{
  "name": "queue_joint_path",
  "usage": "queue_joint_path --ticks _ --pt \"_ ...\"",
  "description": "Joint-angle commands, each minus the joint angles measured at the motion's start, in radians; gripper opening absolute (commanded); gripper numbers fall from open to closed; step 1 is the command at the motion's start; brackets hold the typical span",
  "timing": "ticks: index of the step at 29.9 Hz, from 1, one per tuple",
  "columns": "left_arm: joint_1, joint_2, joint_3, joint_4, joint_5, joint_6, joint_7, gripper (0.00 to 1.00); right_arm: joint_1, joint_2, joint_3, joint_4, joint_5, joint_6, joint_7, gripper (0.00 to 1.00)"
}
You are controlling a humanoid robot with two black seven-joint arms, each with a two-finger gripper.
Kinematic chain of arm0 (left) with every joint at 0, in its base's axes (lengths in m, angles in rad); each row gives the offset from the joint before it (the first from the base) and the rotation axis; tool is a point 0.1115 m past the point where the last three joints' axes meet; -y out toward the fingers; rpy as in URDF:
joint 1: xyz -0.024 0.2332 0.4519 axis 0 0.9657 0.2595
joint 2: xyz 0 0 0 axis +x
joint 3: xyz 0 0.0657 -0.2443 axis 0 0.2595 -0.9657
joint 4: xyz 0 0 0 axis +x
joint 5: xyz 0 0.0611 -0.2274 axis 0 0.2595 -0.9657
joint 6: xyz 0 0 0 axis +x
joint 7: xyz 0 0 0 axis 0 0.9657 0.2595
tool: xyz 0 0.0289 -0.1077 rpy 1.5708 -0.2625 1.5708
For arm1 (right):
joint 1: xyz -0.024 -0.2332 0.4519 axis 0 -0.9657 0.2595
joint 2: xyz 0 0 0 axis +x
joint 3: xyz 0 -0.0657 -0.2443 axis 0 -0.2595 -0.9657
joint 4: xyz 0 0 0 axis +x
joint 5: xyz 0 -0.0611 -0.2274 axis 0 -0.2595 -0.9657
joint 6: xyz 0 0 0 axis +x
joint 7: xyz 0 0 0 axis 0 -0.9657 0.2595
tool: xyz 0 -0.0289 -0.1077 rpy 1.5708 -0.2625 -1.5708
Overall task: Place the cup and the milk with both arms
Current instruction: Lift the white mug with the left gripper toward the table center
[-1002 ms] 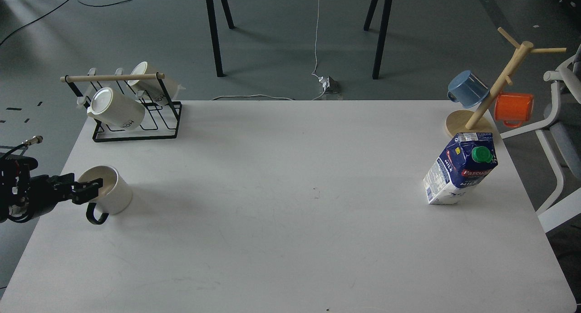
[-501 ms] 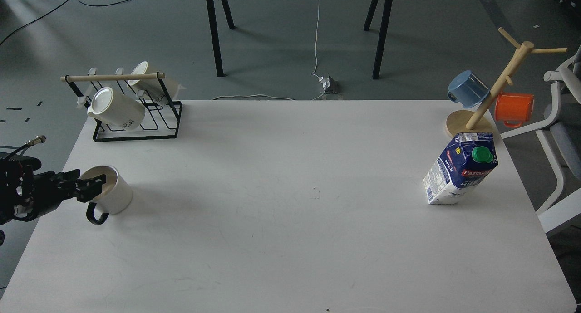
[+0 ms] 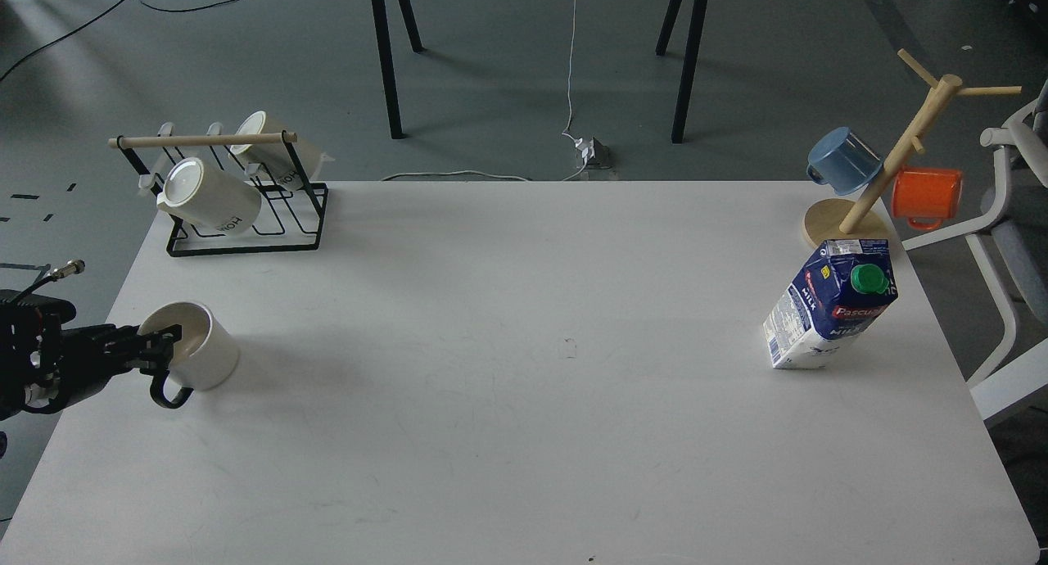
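Note:
The cup [image 3: 195, 354], white with a black loop handle, stands on the white table [image 3: 524, 434] at the left edge. My left gripper [image 3: 157, 348] comes in from the left and sits at the cup's left rim. One finger lies over the rim and the other outside the wall, above the handle, and they look closed on the rim. The milk [image 3: 828, 305], a dark blue and white carton with a green cap, stands upright at the right side of the table, with nothing holding it. My right gripper is out of view.
A black wire rack [image 3: 246, 213] with two cream upturned mugs stands at the back left. A wooden mug tree [image 3: 892, 160] with a blue mug [image 3: 843, 160] and an orange mug [image 3: 925, 195] stands at the back right. A white chair [image 3: 1011, 246] is beyond the right edge.
My left gripper reached over the cup's rim, then drew back slightly left and down. The cup shifted a little to the left with it. The milk has not moved.

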Motion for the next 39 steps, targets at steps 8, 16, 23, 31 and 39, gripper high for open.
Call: queue_joint_path --ticks 8,16,23,31,39 --pt "-0.012 -0.013 -0.010 -0.007 -0.028 0.043 0.000 0.01 -0.012 0.002 -0.001 -0.003 0.000 0.000 0.000 1.00" --pt "-0.048 0.069 -0.064 -0.281 -0.079 -0.006 0.000 0.00 -0.012 0.002 0.002 -0.017 0.000 0.000 0.000 1.00" --pt "-0.137 0.044 -0.093 -0.407 -0.089 -0.153 0.000 0.00 -0.011 0.000 0.002 -0.024 0.000 0.000 0.000 1.00" --pt "-0.149 -0.179 -0.087 -0.395 -0.089 -0.231 0.000 0.01 -0.014 0.000 -0.004 -0.055 0.000 0.000 0.000 1.00" --pt "-0.130 -0.308 -0.081 -0.383 -0.083 -0.241 0.000 0.02 -0.018 0.023 -0.003 -0.097 0.000 0.000 0.000 1.00"
